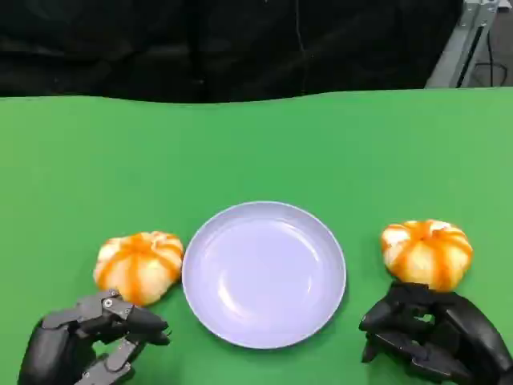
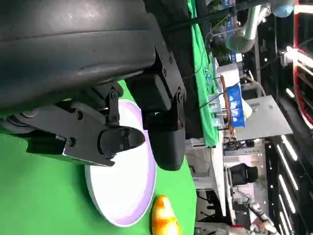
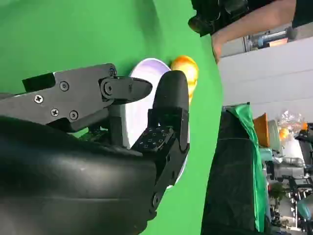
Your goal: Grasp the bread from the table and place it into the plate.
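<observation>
Writing or brand marks cannot be read anywhere on the green table [image 1: 264,144], which runs back to a black curtain [image 1: 200,48] at 12 o'clock, with a grey metal frame [image 1: 461,44] at 1 o'clock. Centred near the front sits the lilac plate [image 1: 309,241], flanked by one bread [image 1: 138,265] just beside its rim at 9 o'clock and another bread [image 1: 427,253] apart at 3 o'clock. At 7 o'clock the left hand [image 1: 88,341] holds nothing, fingers apart, just below the nearer bun; the right hand [image 1: 433,337] at 5 o'clock holds nothing, fingers loosely curled with gaps, its tips at the other bun's near edge.
</observation>
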### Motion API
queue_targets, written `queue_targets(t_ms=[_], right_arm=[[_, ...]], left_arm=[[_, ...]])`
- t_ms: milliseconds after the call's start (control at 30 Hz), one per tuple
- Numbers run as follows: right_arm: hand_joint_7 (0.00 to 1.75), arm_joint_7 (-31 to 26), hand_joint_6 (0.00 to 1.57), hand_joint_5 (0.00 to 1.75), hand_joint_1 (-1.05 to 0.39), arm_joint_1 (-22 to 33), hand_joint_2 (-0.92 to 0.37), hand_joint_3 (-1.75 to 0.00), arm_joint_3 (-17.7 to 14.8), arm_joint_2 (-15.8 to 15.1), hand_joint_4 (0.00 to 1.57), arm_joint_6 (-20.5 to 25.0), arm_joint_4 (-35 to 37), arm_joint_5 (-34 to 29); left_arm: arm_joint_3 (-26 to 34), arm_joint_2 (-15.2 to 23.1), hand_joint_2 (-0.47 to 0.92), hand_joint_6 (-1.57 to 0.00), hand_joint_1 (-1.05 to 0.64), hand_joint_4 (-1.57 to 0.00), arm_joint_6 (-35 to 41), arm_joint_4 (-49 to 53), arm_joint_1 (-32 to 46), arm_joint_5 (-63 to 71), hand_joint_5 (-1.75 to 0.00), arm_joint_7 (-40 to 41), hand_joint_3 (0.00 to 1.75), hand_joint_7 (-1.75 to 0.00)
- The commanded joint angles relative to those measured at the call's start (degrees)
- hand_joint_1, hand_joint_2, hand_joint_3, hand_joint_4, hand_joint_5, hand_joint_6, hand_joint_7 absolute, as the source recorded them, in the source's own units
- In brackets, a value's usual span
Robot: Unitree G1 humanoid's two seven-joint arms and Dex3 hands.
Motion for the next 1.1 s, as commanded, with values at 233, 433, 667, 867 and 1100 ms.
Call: queue_targets(t_ms=[233, 433, 667, 867, 1100], right_arm=[[0.88, 0.9, 0.82, 1.35, -0.1, -1.5, -0.91, -0.27, -1.6, -0.4, 0.7, -1.1, 1.9, 1.5], [0.87, 1.2, 0.82, 1.35, -0.1, -1.6, -0.92, -0.27, -1.9, -0.3, 0.69, -1.8, 2.3, 1.3], [0.85, 1.4, 0.82, 1.34, -0.09, -1.5, -0.92, -0.27, -2.0, -0.3, 0.68, -2.0, 2.4, 1.1], [0.84, 1.5, 0.83, 1.34, -0.09, -1.8, -0.92, -0.28, -2.1, -0.3, 0.69, -1.5, 2.6, 1.4], [0.85, 1.7, 0.83, 1.35, -0.1, -2.2, -0.91, -0.27, -2.1, -0.2, 0.69, -1.7, 3.3, 1.4]], left_arm=[[0.4, 0.9, 0.92, -1.08, 0.03, -0.85, -0.4, 0.1, -0.3, -0.2, -1.1, -0.1, 0.46, -0.69], [0.3, 0.7, 0.92, -1.08, 0.04, -0.85, 0.0, -0.4, -0.1, -0.7, -1.1, -0.4, 0.46, -0.69], [0.5, 0.5, 0.92, -1.08, 0.03, -0.85, 0.1, -0.3, -0.2, -0.5, -1.1, 0.3, 0.46, -0.69], [1.1, 0.4, 0.92, -1.04, 0.0, -0.77, -1.3, 0.8, -0.9, -0.1, -0.98, 0.6, 0.38, -0.53], [2.4, 0.8, 0.92, -1.0, -0.16, -0.81, -3.6, 1.7, -2.1, 3.7, -0.5, 3.8, 0.24, -0.03]])
